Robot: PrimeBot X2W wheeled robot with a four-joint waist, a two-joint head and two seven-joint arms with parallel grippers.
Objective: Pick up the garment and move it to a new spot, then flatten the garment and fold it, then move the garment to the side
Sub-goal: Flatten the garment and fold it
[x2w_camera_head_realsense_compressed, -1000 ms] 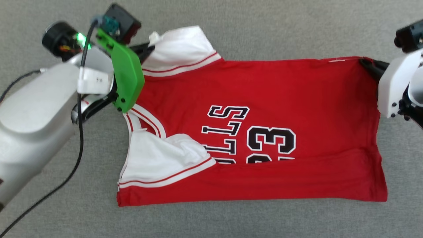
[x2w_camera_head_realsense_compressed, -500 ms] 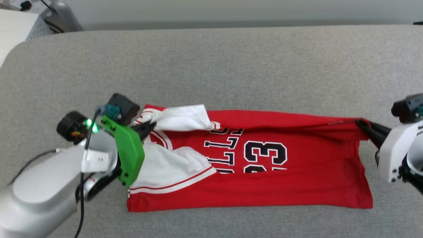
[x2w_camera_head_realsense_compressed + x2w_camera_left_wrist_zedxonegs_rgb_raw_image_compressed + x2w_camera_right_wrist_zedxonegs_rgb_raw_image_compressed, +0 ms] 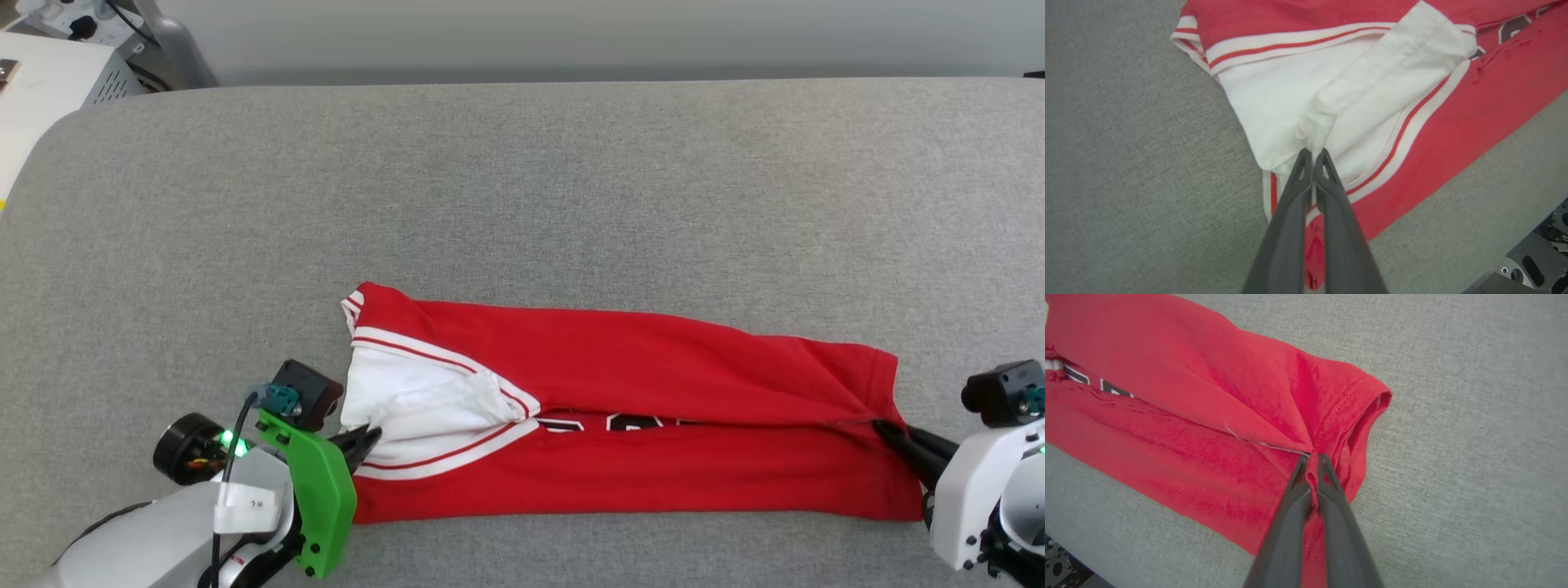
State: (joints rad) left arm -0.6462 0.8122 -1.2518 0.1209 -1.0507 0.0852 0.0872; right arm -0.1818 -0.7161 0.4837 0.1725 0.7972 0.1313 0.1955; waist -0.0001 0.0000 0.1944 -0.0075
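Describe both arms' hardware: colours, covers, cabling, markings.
Left pincer: two long dark tapered fingers behind a green plate; silver forearm with a black cable, white tag, lit green LED. Right pincer: same dark fingers, white plate. A black camera block tops the left wrist, another the right.

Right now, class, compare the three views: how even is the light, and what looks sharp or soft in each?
Head view: soft, even light, no glare, the garment crisp. Left wrist view: white sleeve slightly washed out, the left tool soft toward the bottom edge. Right wrist view: hem stitching sharp, the right tool blurred low down.
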